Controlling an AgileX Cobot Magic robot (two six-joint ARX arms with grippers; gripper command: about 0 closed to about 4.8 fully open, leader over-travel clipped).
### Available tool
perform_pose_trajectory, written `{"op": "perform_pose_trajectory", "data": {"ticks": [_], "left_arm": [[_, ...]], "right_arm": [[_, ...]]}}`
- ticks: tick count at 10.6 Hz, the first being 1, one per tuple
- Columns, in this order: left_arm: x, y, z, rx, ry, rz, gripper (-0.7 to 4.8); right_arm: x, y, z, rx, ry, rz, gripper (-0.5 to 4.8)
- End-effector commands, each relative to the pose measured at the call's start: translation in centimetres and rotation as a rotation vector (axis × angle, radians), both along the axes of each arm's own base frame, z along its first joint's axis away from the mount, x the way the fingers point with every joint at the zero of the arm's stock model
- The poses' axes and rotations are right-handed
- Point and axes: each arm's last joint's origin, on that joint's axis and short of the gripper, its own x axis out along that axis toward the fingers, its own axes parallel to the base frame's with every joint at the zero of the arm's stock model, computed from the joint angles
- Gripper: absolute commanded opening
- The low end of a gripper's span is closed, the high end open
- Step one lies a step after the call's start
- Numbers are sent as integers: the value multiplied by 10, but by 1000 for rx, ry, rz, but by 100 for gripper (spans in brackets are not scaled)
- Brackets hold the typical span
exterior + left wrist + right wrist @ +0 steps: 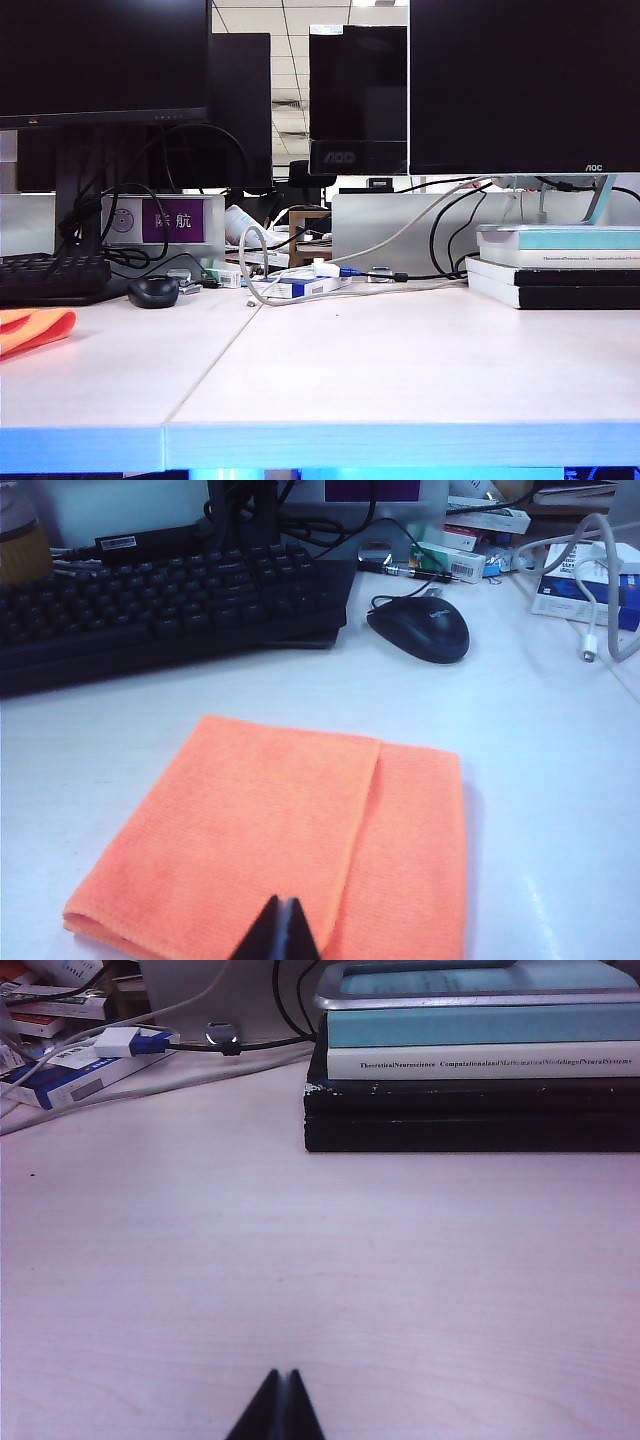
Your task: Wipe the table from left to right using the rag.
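The orange rag (32, 328) lies folded at the far left of the white table (400, 370). In the left wrist view the rag (280, 840) fills the near table surface, and my left gripper (281, 902) hangs above its near edge, shut, with nothing between the tips. My right gripper (282, 1375) is shut too, over bare table (250, 1260) on the right side, holding nothing. Neither gripper shows in the exterior view.
A black keyboard (150, 600) and a black mouse (420, 630) lie behind the rag. Cables and small boxes (300, 285) crowd the back middle. A stack of books (470, 1070) stands at the back right under a monitor. A seam (215, 365) splits the desktop.
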Motion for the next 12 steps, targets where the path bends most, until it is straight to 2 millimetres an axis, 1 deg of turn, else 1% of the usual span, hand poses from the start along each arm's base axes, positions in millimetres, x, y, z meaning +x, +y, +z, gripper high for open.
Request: {"op": "perform_pose_trajectory", "data": {"ticks": [1, 2, 3, 4, 5, 6, 7, 8, 9, 11, 12], "left_arm": [[0, 0, -2, -51, 10, 13, -5], [-4, 2, 31, -207, -142, 116, -5], [-8, 3, 49, -205, -198, 143, -5], [-9, 4, 57, -204, -212, 154, -5], [-10, 4, 70, -194, -222, 167, -5], [-1, 5, 101, -155, -196, 199, -5], [11, 6, 127, -152, -173, 202, -5], [27, 6, 156, -155, -150, 201, -5], [32, 7, 164, -156, -140, 202, -5], [55, 7, 198, -151, -41, 198, -5], [63, 7, 209, -153, 12, 178, -5]], "right_arm": [[0, 0, -2, 4, 3, -3, -1], [-2, 0, 25, 51, -119, -7, -1], [-6, -2, 43, 59, -181, -35, -1], [-8, -2, 50, 64, -202, -57, -1], [-12, -4, 62, 76, -238, -105, -1], [-20, -7, 93, 87, -303, -163, -1], [-23, -7, 117, 92, -332, -161, -1], [-23, -7, 144, 97, -355, -154, -1], [-23, -7, 156, 98, -363, -153, -1], [-17, -6, 203, 104, -396, -135, -1], [-13, -4, 223, 100, -402, -96, -2]]}}
